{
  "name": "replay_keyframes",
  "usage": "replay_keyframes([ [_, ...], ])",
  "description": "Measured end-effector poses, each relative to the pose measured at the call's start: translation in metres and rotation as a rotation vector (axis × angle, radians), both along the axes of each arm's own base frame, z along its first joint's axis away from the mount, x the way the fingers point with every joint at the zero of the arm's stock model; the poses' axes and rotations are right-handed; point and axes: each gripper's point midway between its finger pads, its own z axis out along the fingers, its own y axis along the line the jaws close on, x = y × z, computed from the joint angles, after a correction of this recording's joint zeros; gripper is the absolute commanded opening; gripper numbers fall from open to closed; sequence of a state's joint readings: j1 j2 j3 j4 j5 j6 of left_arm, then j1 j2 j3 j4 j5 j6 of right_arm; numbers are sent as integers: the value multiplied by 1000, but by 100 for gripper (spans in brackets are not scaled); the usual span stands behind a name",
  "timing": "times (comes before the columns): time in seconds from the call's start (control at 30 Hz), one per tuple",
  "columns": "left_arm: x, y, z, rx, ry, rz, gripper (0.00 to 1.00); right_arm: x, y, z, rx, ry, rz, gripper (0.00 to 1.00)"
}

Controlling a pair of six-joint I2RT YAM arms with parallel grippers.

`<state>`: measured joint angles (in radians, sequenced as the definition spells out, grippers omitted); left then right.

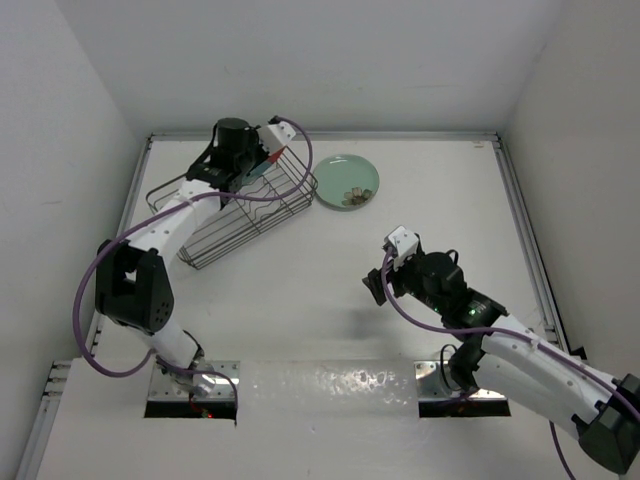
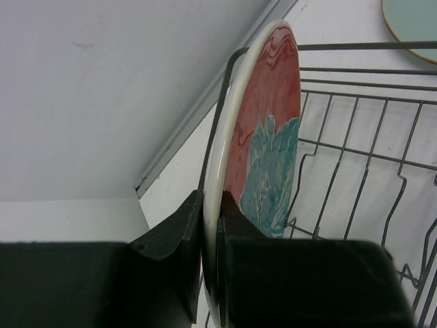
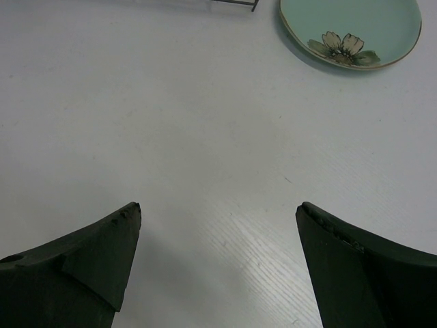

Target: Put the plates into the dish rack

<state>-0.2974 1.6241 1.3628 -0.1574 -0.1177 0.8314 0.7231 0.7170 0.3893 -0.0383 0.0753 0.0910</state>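
My left gripper (image 2: 210,205) is shut on the rim of the red-and-teal plate (image 2: 270,143) and holds it on edge at the far end of the dish rack (image 2: 369,157). From above, the gripper (image 1: 255,165) and the plate's edge (image 1: 262,165) sit over the rack (image 1: 235,215) at the back left. The mint-green plate (image 1: 347,181) lies flat on the table just right of the rack; it also shows in the right wrist view (image 3: 349,31). My right gripper (image 3: 218,212) is open and empty above the bare table, at mid-table right (image 1: 378,285).
White walls close in the table at the back and on both sides. A metal rail (image 1: 525,225) runs along the table's right edge. A clear plastic strip (image 1: 330,385) lies between the arm bases at the near edge.
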Motion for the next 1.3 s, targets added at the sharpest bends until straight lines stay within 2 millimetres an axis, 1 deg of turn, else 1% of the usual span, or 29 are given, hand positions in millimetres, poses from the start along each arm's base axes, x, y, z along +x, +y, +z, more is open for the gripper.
replay_keyframes([
  [0.17, 1, 1, -4, -2, 11, -2, 0, 0, 0, -4, -11, 12, 0, 93],
  [0.33, 8, 0, -23, -2, 37, 0, 0, 0, 0, -4, -11, 12, 0, 94],
  [0.7, 20, -4, -30, -35, 14, 2, 0, 0, 0, -4, -10, 13, 0, 94],
  [0.77, 21, -4, -37, -32, 27, 4, 0, 0, 0, -4, -8, 14, -1, 94],
  [0.83, 21, -2, -53, -24, 60, 10, 0, 0, 0, -4, -7, 15, -1, 94],
  [0.87, 21, 1, -56, -21, 63, 25, 0, 0, 0, -4, -6, 17, -2, 94],
  [1.2, 20, 4, -55, -50, 58, 69, 0, -1, 2, -9, -7, 37, 3, 94],
  [1.3, 20, 4, -56, -65, 59, 76, 19, -2, 4, -9, 0, 39, 9, 94],
])
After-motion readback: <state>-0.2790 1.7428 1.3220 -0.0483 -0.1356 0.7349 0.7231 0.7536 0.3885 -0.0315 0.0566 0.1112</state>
